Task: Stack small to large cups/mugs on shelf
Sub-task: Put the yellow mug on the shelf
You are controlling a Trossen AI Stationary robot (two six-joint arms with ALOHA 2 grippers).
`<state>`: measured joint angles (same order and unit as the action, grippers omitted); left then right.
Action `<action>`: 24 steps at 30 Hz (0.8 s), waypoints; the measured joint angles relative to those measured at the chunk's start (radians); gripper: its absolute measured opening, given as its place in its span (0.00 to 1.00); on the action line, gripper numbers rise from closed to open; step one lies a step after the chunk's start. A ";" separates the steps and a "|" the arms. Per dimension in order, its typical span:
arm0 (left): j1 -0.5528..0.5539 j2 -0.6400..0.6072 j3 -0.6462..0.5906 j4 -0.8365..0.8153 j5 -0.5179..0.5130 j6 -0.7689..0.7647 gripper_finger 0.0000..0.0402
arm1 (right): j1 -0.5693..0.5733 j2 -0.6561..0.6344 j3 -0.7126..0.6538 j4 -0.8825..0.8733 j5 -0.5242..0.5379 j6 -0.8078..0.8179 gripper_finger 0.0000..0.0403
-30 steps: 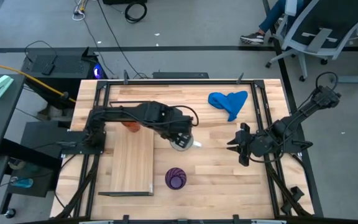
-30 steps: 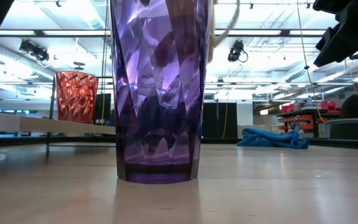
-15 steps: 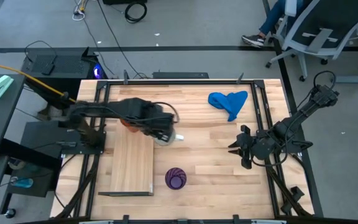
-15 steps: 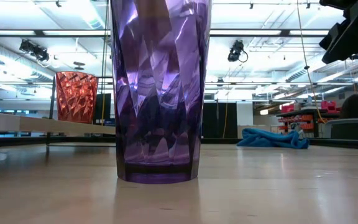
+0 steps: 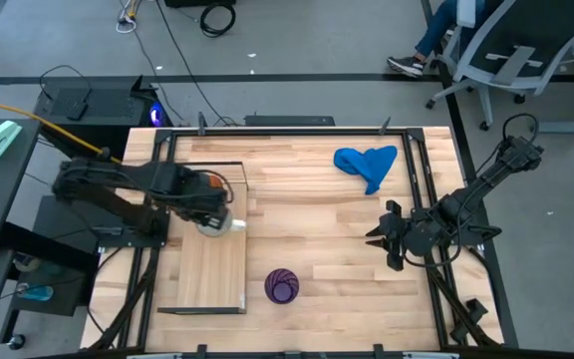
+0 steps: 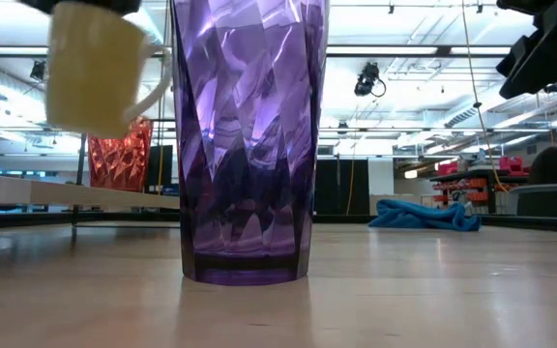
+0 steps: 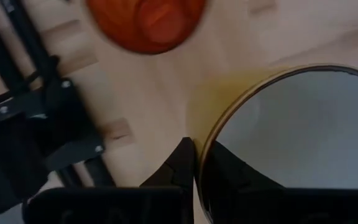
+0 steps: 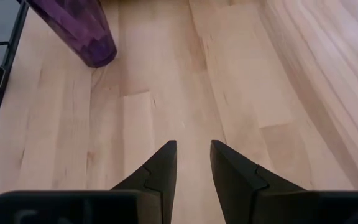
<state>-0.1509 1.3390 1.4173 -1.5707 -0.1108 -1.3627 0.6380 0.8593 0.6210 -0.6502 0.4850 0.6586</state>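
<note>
The white mug (image 5: 214, 224) hangs in my left gripper (image 5: 205, 217) above the pale wooden shelf (image 5: 210, 269). In the low view the mug (image 6: 90, 75) floats upright with its handle toward the purple cup. The orange cup (image 7: 145, 22) stands on the shelf's far part, just beyond the mug; the low view shows the orange cup (image 6: 124, 159) partly behind the mug. The purple cup (image 5: 282, 286) stands on the tabletop to the right of the shelf's near end. My right gripper (image 5: 380, 235) is open and waits near the table's right side. My left gripper (image 7: 194, 168) holds the white mug by its rim (image 7: 211, 140), pinched with one finger inside (image 7: 229, 174) and one outside (image 7: 178, 168). The fingers come from above, pointing down. The mug is lifted clear of the shelf and hangs upright below the fingers.
A crumpled blue cloth (image 5: 367, 163) lies at the table's far right. A dark metal frame (image 5: 419, 179) runs along the table's edges. Bare planks (image 8: 185, 81) stretch between the purple cup (image 8: 73, 28) and my right gripper (image 8: 191, 158).
My left gripper has carried the white mug from the middle of the table toward the left edge, until it hangs above the shelf next to the orange cup. The mug has stayed upright and clear of the table throughout.
</note>
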 joint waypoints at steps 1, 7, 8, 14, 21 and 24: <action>0.000 -0.023 -0.031 0.001 0.000 -0.007 0.06 | 0.000 0.000 0.000 0.000 0.006 0.002 0.26; 0.000 -0.114 -0.194 0.065 0.005 0.020 0.06 | 0.000 0.000 0.000 0.000 0.015 0.018 0.26; 0.000 -0.125 -0.218 0.091 0.010 0.038 0.06 | 0.000 0.000 0.000 0.000 0.015 0.018 0.26; 0.000 -0.181 -0.308 0.202 0.039 0.084 0.06 | 0.000 0.000 0.000 0.001 0.015 0.019 0.26; -0.012 -0.228 -0.385 0.246 0.069 0.034 0.06 | 0.000 0.000 0.000 0.000 0.015 0.019 0.26; -0.026 -0.234 -0.404 0.274 0.068 0.019 0.06 | 0.000 0.000 0.000 0.000 0.015 0.018 0.26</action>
<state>-0.1766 1.1052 1.0137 -1.2965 -0.0425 -1.3437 0.6376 0.8593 0.6212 -0.6498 0.5003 0.6763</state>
